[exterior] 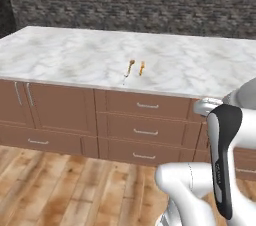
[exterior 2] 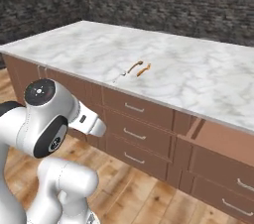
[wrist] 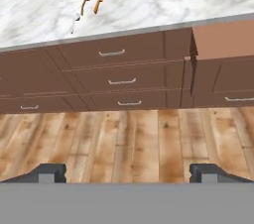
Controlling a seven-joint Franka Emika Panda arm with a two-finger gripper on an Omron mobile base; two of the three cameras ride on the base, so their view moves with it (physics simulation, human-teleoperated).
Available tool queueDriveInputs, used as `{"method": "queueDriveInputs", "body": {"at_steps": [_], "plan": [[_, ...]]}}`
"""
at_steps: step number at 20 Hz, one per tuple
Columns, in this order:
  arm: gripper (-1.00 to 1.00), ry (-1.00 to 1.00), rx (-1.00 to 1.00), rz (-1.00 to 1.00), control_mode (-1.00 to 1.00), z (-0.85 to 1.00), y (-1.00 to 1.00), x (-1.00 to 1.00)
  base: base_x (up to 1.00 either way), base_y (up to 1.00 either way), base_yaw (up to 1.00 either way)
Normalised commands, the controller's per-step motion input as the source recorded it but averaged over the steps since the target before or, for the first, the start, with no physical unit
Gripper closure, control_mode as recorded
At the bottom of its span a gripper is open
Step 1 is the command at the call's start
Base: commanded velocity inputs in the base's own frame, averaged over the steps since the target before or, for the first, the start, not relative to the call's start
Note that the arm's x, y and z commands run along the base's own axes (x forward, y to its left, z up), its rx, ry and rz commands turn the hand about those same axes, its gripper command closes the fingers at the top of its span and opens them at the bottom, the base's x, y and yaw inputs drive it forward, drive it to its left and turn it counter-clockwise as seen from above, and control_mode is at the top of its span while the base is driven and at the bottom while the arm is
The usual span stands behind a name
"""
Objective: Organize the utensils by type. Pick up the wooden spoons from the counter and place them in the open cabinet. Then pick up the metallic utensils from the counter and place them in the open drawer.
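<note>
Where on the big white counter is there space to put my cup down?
Almost everywhere: the counter is bare to the left, right and behind. The crowded bit sits near the front edge, where the wooden spoon, fork and silvery spoon lie together.

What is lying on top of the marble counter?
On the counter near its front edge: a wooden spoon, an orange-brown fork and a small pale spoon. Nothing covers them.

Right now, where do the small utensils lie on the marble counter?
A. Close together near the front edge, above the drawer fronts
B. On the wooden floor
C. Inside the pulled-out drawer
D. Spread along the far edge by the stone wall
A: the utensils lie in a tight cluster on the counter near its front edge, just above the drawer fronts.
</note>
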Motion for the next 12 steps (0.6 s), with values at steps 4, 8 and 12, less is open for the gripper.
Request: {"method": "queueDriveInputs", "body": {"at_steps": [4,8,12], "plan": [[-1.0,0.0,0.0,0.0,1.0,0.0,0.0,0.0,0.76,0.28,-0.15],[-1.0,0.0,0.0,0.0,1.0,0.0,0.0,0.0,0.72,0.32,-0.2],[-1.0,0.0,0.0,0.0,1.0,0.0,0.0,0.0,0.69,0.31,-0.19]]}}
